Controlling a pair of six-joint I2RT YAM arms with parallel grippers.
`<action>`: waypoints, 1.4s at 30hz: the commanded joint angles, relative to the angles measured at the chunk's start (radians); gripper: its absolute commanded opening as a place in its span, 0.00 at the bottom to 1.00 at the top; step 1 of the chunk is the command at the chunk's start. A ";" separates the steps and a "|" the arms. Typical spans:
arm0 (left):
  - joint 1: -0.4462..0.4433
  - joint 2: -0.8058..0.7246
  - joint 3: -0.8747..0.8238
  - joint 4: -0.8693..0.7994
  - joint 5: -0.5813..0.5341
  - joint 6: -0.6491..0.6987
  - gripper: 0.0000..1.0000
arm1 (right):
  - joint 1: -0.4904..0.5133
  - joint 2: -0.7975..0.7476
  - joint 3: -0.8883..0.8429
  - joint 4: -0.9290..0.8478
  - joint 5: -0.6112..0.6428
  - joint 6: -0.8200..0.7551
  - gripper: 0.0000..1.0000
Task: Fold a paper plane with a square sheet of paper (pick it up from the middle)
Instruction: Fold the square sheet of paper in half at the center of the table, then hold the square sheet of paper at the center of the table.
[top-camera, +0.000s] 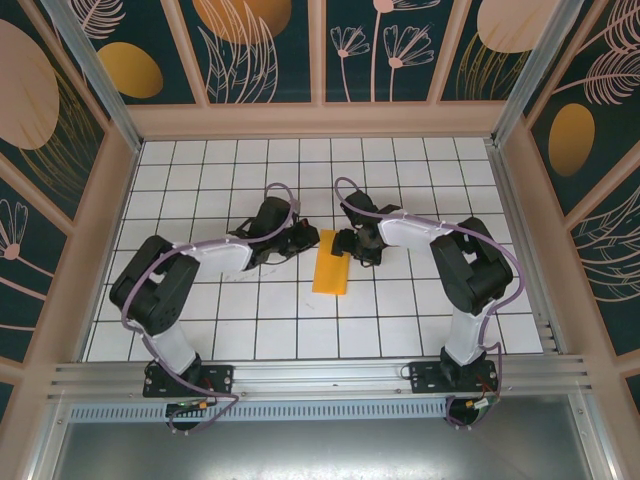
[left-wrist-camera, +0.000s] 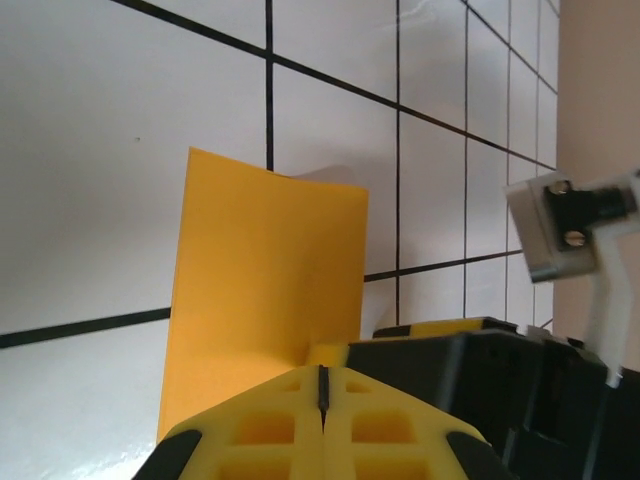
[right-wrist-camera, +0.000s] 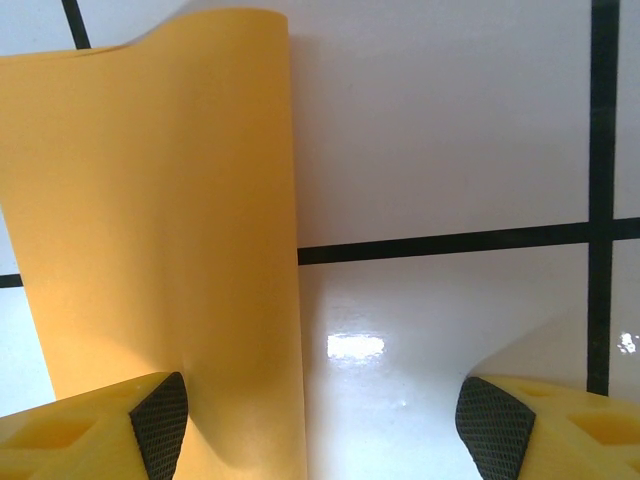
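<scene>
I count two hands, one sheet. My left hand (left-wrist-camera: 322, 372) is clamped shut on nothing, above and beside the single thin orange-yellow paper sheet (top-camera: 332, 266), folded narrow, mid white grid counter (top-camera: 250, 330); right hand (right-wrist-camera: 325, 425) gapes wide, one pad (right-wrist-camera: 160, 420) on the paper

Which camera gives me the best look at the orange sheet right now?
Top external: most of the sheet shows there, with its narrow outline visible except where the right gripper covers it. The left wrist view shows it close up, its near end hidden behind the shut left gripper. The right wrist view crops it to one side with a curling far edge.
</scene>
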 joint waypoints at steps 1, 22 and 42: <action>-0.012 0.042 0.036 -0.046 0.024 -0.012 0.00 | 0.000 0.114 -0.048 0.050 -0.003 -0.025 0.78; -0.068 0.154 0.128 -0.209 -0.032 0.013 0.00 | 0.000 0.116 -0.048 0.050 -0.003 -0.022 0.78; -0.068 0.203 0.084 -0.201 -0.047 0.009 0.00 | -0.010 0.051 -0.011 0.073 -0.023 -0.022 0.79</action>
